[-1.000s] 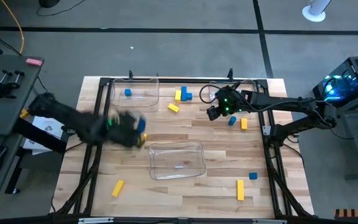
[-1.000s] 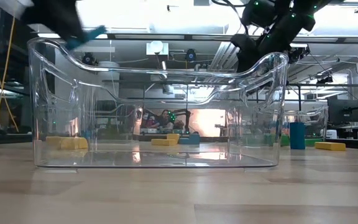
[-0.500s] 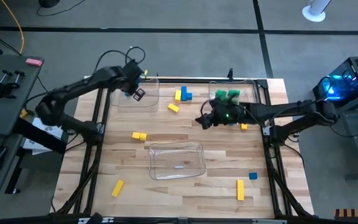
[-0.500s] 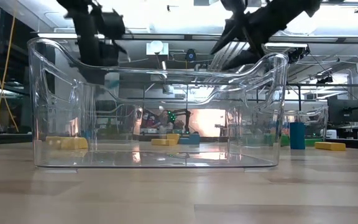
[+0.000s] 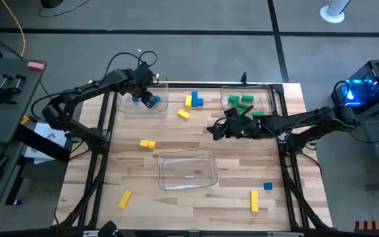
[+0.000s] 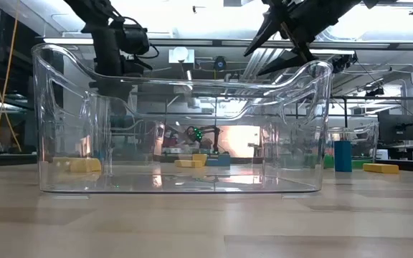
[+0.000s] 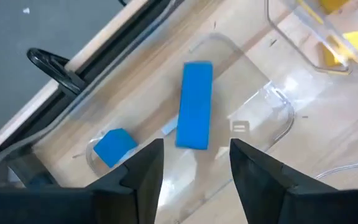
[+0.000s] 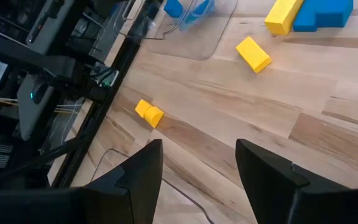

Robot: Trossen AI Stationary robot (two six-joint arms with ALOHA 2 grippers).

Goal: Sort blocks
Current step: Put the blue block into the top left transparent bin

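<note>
My left gripper [image 5: 145, 97] hangs open over the clear far-left bin [image 5: 131, 105]. Below its fingers [image 7: 143, 167], inside that bin, show a blue bar [image 7: 194, 104] and a blue cube [image 7: 114, 147]; neither touches the fingers. My right gripper [image 5: 216, 128] stands open and empty above the table's middle, left of the far-right bin [image 5: 265, 97] that holds green blocks [image 5: 241, 100]. Loose blocks lie on the table: yellow ones [image 5: 147, 143] [image 5: 183, 114] and a yellow and blue pair [image 5: 193, 100].
A third clear bin [image 5: 187, 168] stands at the near middle and fills the low view [image 6: 181, 122]. More blocks lie near the front: yellow bars [image 5: 124, 199] [image 5: 254, 201] and a blue cube [image 5: 268, 186]. Black frame rails run along the table's edges [image 5: 104, 125].
My left gripper has swung from the table's left middle to the far-left bin with a blue bar, then opened; the bar now lies below the fingers in the bin. My right gripper has left the far-right bin and moved toward the table's middle, still open.
</note>
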